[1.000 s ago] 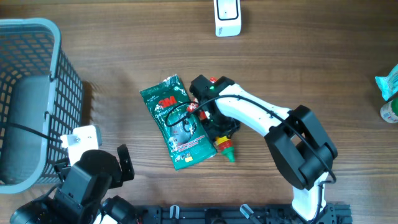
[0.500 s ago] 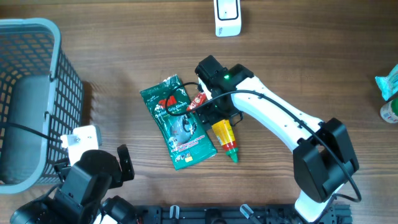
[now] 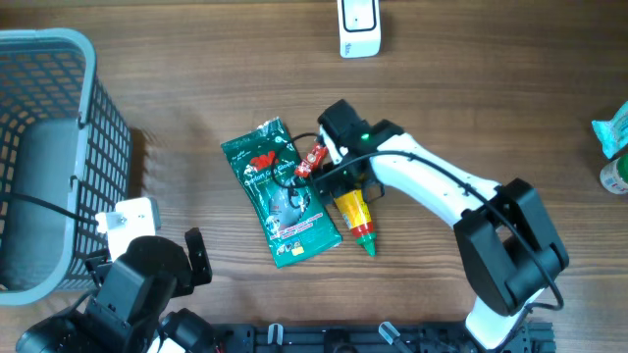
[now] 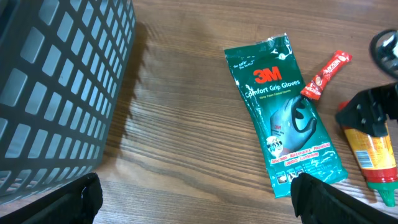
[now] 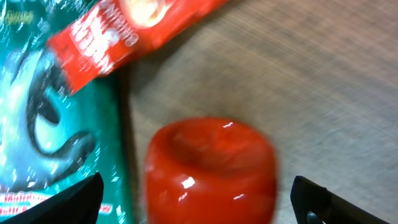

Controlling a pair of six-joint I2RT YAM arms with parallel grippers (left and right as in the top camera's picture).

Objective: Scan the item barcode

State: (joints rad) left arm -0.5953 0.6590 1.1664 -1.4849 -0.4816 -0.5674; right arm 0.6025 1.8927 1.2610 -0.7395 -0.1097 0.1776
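Observation:
A yellow sauce bottle [image 3: 353, 214] with a red base and green cap lies on the wood table beside a green 3M glove pack [image 3: 283, 191]. A small red sachet [image 3: 312, 160] lies at the pack's upper right. My right gripper [image 3: 339, 182] hangs open over the bottle's red base [image 5: 211, 168], its jaws standing wide on either side without touching it. The sachet [image 5: 124, 31] and glove pack [image 5: 50, 124] fill the upper left of the right wrist view. My left gripper [image 4: 199, 208] is open and empty near the front edge. A barcode shows on the sauce bottle.
A white scanner [image 3: 358, 27] stands at the back edge. A grey mesh basket [image 3: 44, 147] fills the left side, close to the left arm. A teal packet and a bottle [image 3: 613, 147] lie at the far right edge.
My right gripper has opened and let go of the sauce bottle, then drawn back toward its red base. The bottle now lies partly covered beside the glove pack. The left arm has not moved.

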